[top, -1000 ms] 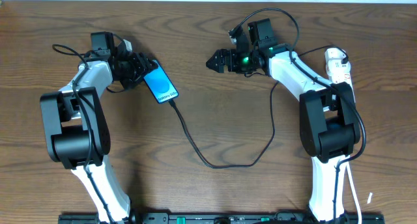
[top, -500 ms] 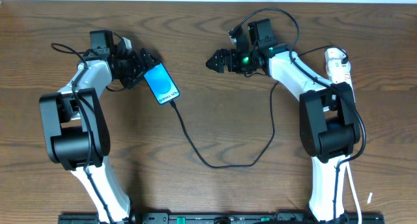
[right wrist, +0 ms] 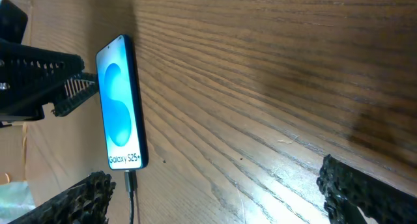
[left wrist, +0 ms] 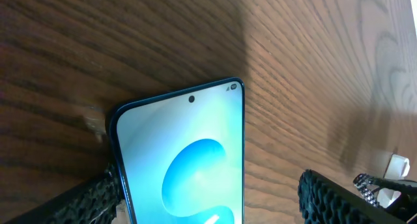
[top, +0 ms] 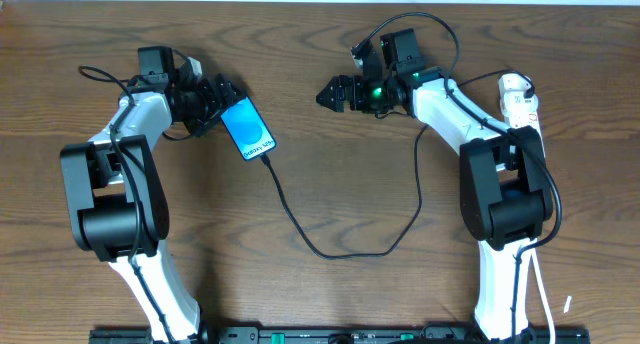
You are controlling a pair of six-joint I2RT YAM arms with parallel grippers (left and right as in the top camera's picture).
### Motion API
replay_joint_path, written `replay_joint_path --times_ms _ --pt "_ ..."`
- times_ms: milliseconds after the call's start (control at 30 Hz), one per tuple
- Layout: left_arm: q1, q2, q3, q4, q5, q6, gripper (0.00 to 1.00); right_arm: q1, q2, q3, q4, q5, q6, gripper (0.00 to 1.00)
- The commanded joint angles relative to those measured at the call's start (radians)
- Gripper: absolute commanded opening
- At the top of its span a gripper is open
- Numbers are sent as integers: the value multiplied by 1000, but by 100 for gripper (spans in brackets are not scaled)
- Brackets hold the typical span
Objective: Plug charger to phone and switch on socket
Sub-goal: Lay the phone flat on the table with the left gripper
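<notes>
The slim phone with the bright blue screen [top: 247, 131] lies flat on the brown wooden table [top: 300, 44]. The thin black charger cable [top: 335, 256] looks plugged into its lower end. The left gripper [top: 220, 104] is at the phone's top end, jaws wide apart, not squeezing. Right of the phone, the right gripper [top: 328, 92] has wide, empty jaws and faces the phone. The narrow white socket strip [top: 519, 96] lies far right of the phone, behind that gripper, its long side pointing away from the robot. The right arm is nearer. I think it must turn around. The table is bare there.
</notes>
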Motion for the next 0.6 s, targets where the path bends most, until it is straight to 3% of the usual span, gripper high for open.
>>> replay_joint_path --times_ms 0,567 --pt "6 20 -30 -32 -82 13 88 -10 7 7 -2 19 -15 99" --pt "-11 -248 -30 -75 -83 101 88 -10 7 7 3 52 -14 99"
